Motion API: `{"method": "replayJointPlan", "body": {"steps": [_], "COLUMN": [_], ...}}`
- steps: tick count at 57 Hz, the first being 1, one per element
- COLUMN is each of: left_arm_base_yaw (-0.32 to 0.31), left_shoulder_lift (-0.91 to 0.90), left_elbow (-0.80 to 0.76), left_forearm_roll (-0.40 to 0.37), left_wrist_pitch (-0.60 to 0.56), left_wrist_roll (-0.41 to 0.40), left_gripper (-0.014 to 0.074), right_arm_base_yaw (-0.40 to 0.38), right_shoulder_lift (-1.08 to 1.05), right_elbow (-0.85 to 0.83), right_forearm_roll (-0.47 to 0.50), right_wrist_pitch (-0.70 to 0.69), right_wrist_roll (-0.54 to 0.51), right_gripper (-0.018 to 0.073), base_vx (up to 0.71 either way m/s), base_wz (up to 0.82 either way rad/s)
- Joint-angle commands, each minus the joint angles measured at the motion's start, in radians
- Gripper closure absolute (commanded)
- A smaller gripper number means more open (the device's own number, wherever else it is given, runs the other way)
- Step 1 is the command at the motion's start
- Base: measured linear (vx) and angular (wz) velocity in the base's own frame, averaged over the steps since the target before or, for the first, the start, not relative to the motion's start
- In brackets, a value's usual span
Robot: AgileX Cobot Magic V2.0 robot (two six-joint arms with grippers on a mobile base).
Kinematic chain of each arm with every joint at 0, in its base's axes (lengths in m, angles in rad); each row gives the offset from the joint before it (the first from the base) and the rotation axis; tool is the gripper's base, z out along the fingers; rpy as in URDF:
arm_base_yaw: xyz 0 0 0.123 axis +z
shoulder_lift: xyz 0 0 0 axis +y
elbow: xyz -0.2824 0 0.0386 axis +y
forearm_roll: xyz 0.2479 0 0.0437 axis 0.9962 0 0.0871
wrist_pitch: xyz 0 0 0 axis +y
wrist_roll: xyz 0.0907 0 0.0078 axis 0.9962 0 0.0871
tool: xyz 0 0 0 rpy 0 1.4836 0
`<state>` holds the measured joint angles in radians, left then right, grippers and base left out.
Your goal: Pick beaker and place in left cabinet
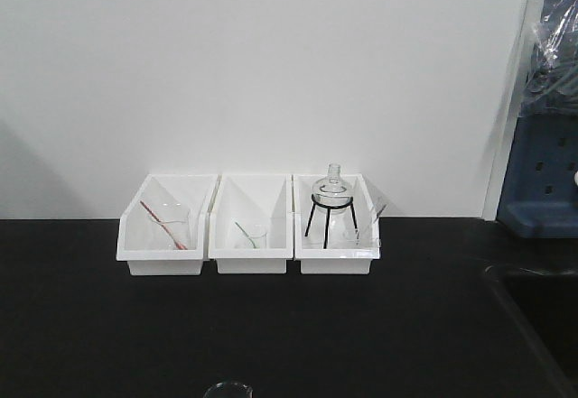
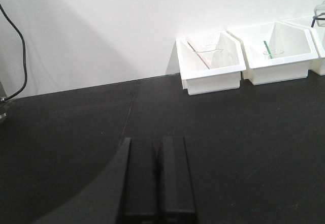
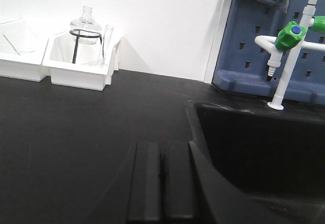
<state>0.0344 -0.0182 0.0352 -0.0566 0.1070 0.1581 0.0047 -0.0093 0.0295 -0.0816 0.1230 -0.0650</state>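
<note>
Front view: three white bins line the wall on a black bench; a clear glass rim, apparently the beaker, pokes in at the bottom edge, well apart from them. Left wrist view: the left gripper, jaws pressed together, holds nothing. Right wrist view: the right gripper, likewise closed and empty, hangs beside a black sink.

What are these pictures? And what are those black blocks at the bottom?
A two-armed robot took them. One camera looks forward at a black counter with three white bins holding a red-rod beaker, a green-rod beaker and a round flask. A clear beaker peeks in at the bottom edge. Two cameras ride on the wrists; the black blocks are the left gripper and right gripper, both shut, holding nothing. The right view also shows a sink and tap.
</note>
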Motion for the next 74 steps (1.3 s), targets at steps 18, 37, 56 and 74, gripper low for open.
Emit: {"method": "replayJointPlan", "body": {"steps": [18,37,56,74], "left_arm_base_yaw": [0.000,0.000,0.000,0.000], "left_shoulder_lift": [-0.013,-0.013,-0.013,-0.013], "left_elbow": [-0.018,-0.018,-0.018,-0.018], "left_forearm_roll": [-0.005,-0.005,-0.005,-0.005], "left_wrist_pitch": [-0.087,-0.087,-0.087,-0.087], "left_wrist_roll": [-0.002,-0.002,-0.002,-0.002], "left_gripper": [0.0603,0.0603,0.0603,0.0603], "right_arm_base_yaw": [-0.006,-0.006,-0.006,-0.006], "right_shoulder_lift": [-0.013,-0.013,-0.013,-0.013], "right_elbow": [0.005,0.005,0.005,-0.014], "right_forearm_roll": [-0.010,-0.010,-0.005,0.008], "right_wrist_pitch": [-0.082,-0.082,-0.140,-0.338], "right_wrist_roll": [-0.003,-0.003,-0.003,0.053], "right_gripper": [0.0567,0.0567,0.0567,0.0567], "base_vx": [0.00,0.00,0.00,0.00], "base_wz": [0.00,0.00,0.00,0.00]}}
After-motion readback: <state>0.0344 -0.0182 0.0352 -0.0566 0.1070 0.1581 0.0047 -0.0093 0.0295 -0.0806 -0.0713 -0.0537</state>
